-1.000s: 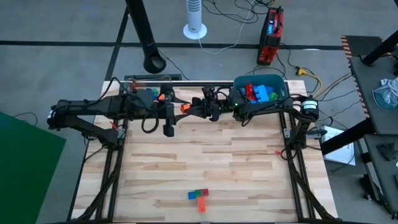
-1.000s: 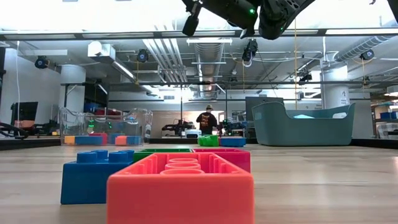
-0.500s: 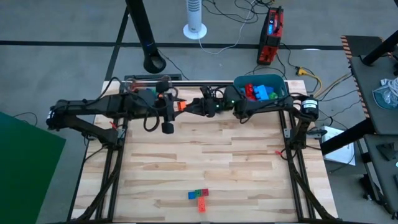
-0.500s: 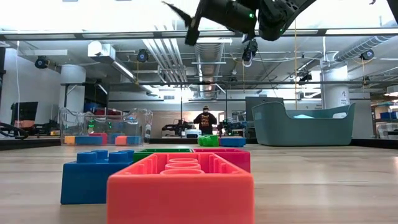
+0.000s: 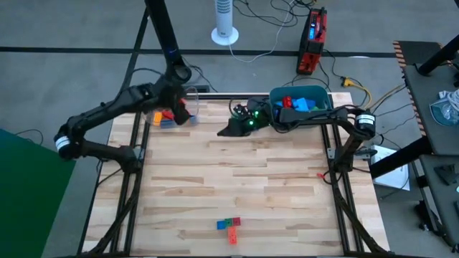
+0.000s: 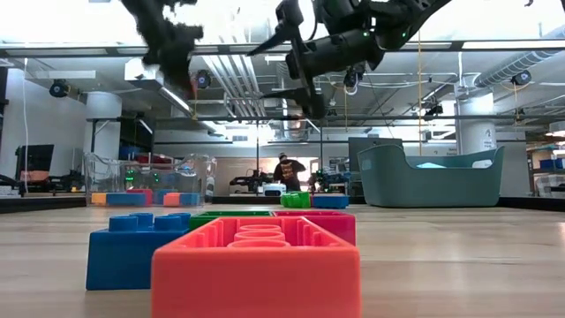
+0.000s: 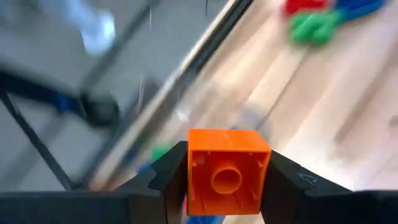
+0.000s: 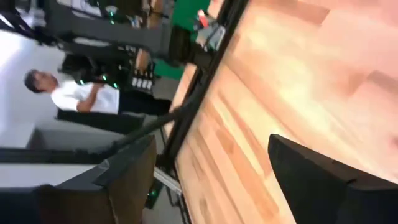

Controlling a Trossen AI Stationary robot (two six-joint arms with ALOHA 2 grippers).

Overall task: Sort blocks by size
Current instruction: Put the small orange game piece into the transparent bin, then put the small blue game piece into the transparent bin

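My left gripper [image 5: 178, 109] hangs over the clear box [image 5: 154, 118] at the table's far left, shut on a chunky orange block [image 7: 229, 177]. My right gripper [image 5: 228, 130] hovers open above the far middle of the table, nothing between its fingers [image 8: 211, 168]. Red, blue and green blocks [image 5: 297, 105] lie in the teal tub [image 5: 321, 97]. Blue, green and red blocks [image 5: 229, 227] rest on the wood near the front edge. The clear box also holds orange, blue and red blocks [image 6: 146, 198]. My left gripper pinches the orange block by two opposite side walls [image 7: 194, 174] between its two fingers. The block's hollow underside faces the wrist camera. It is lifted clear, high above the table.
A green, a red and a blue block [image 7: 314, 25] lie on the wood beyond the held block. A black rail [image 5: 215, 94] runs along the table's far edge. The wide middle of the table [image 5: 237, 179] is bare wood.
My left gripper, which met my right gripper over the far middle of the table, has swung toward the table's left edge with the orange block and now hangs over the clear box. My right gripper has stayed near the far middle.
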